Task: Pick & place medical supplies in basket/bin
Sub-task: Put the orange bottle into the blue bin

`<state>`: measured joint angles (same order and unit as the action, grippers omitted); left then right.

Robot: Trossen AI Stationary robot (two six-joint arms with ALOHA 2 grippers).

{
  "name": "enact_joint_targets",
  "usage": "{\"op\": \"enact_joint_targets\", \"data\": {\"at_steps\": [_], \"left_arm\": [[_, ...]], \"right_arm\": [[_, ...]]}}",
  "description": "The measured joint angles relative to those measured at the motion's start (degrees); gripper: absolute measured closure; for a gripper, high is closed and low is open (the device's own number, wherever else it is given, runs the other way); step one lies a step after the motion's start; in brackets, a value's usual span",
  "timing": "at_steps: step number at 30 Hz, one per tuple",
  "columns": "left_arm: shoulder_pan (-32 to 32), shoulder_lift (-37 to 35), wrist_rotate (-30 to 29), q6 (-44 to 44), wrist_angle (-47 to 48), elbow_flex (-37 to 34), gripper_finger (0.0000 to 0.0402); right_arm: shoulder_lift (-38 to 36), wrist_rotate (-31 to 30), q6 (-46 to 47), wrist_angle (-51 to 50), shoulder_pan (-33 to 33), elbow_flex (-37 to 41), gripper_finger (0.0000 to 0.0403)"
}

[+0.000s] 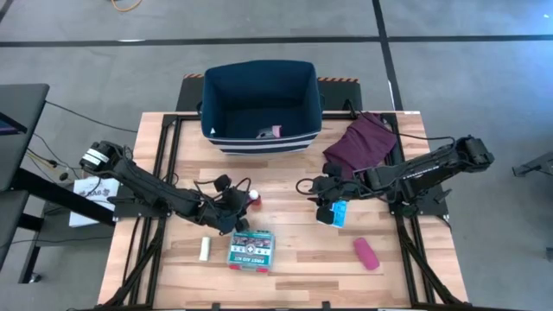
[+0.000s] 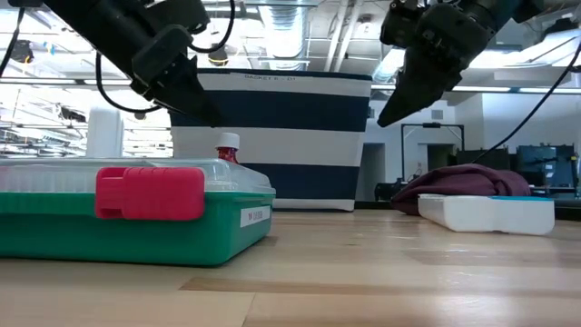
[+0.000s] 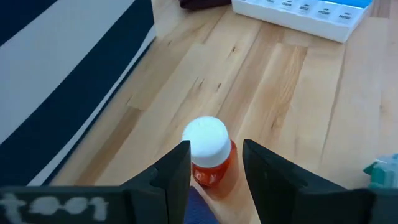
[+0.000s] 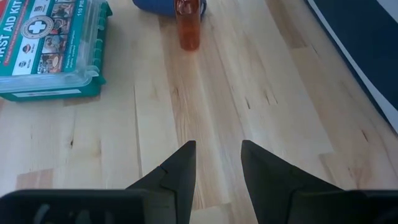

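Note:
A small orange-red bottle with a white cap [image 3: 208,152] stands upright on the wood, left of the table's middle [image 1: 253,200]. My left gripper [image 3: 216,146] is open and slants down at it, one finger on each side of the cap [image 2: 227,142]. My right gripper [image 1: 321,210] is open and raised above the table [image 2: 399,100], beside the light-blue pill strip [image 1: 340,212]. The teal first-aid box [image 1: 251,249], white stick [image 1: 205,249] and pink oblong [image 1: 365,253] lie near the near edge. The navy striped bin [image 1: 213,108] stands at the far edge.
A maroon cloth [image 1: 367,138] lies right of the bin, beside the right arm. Something small, pink and white, [image 1: 272,131] lies on the bin's floor. Bare wood [image 4: 211,81] runs between the two grippers and along the bin's near side.

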<state>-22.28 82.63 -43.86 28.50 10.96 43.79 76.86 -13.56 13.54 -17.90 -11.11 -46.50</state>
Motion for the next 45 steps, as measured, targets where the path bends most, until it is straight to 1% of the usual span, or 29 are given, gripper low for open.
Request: {"op": "enact_joint_targets", "data": {"at_steps": [16, 21, 23, 26, 31, 33, 36, 39, 41, 45], "left_arm": [[0.2, 0.0, -0.1, 2.8, 0.6, -0.2, 0.0265], [0.5, 0.0, -0.5, 5.1, -2.3, -3.6, 0.0265], [0.5, 0.0, -1.7, 5.0, -4.7, -4.7, 0.0265], [0.6, 0.0, -2.3, 4.3, -5.5, -5.1, 0.0265], [1.2, 0.0, 2.3, 4.6, -5.6, -5.1, 0.0265], [1.1, 0.0, 2.6, 4.6, -5.6, -5.1, 0.0265], [1.1, 0.0, 2.3, 4.6, -5.7, -5.1, 0.0265], [1.1, 0.0, 1.5, 4.0, -6.0, -5.1, 0.0265], [1.3, 0.0, 1.5, 3.9, -6.4, -5.1, 0.0265], [1.3, 0.0, 1.5, 2.0, -6.9, -5.1, 0.0265]], "right_arm": [[0.0, 0.0, 0.0, 0.0, 0.0, 0.0, 0.0282], [0.0, 0.0, 0.0, 0.0, 0.0, 0.0, 0.0282], [0.0, 0.1, 0.0, 0.0, 0.0, 0.0, 0.0282], [0.0, 0.2, 0.0, 0.0, 0.0, 0.0, 0.0282], [0.0, 0.1, 0.0, 0.1, 0.0, 0.0, 0.0282], [0.0, 0.1, 0.0, 0.8, 0.0, 0.0, 0.0282], [0.2, 0.0, 0.0, 4.4, 0.0, 0.0, 0.0282], [1.9, 0.0, -0.1, 11.2, 0.1, 0.0, 0.0282], [4.1, 0.1, -0.4, 16.3, 0.4, 0.0, 0.0282], [10.0, 0.1, -0.5, 22.1, 2.5, 0.0, 0.0282]]}}
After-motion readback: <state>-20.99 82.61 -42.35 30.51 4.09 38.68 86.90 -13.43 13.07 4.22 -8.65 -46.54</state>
